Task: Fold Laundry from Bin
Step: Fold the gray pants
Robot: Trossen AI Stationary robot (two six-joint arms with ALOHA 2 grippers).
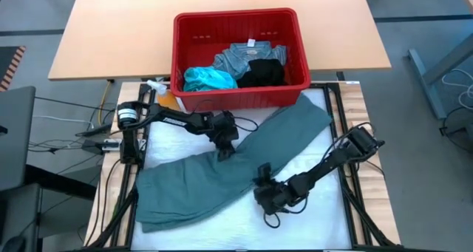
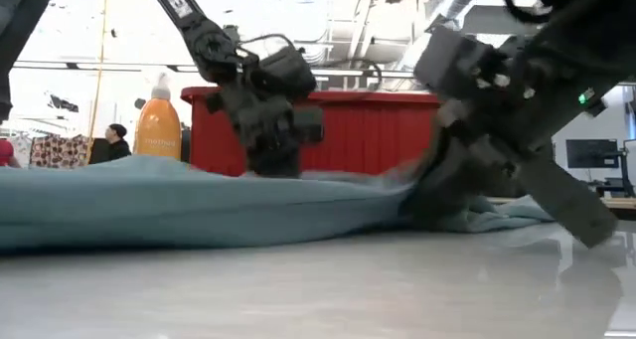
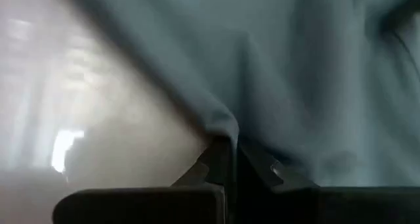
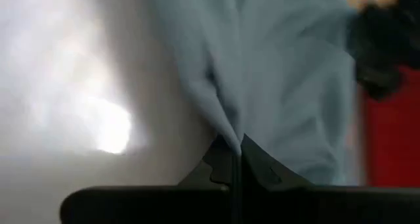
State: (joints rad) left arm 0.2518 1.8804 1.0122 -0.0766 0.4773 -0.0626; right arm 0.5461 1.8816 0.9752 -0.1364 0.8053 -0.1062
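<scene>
Left gripper (image 1: 224,153) pinched; right gripper (image 1: 260,184) seemingly too.

A muted grey-green garment (image 1: 222,182) is lying in front of the red bin (image 1: 240,95); inside the bin, turquoise (image 1: 209,79), black (image 1: 262,72) and mottled blue-grey (image 1: 244,57) garments are showing, an orange bottle (image 2: 158,126) standing beside it.
</scene>
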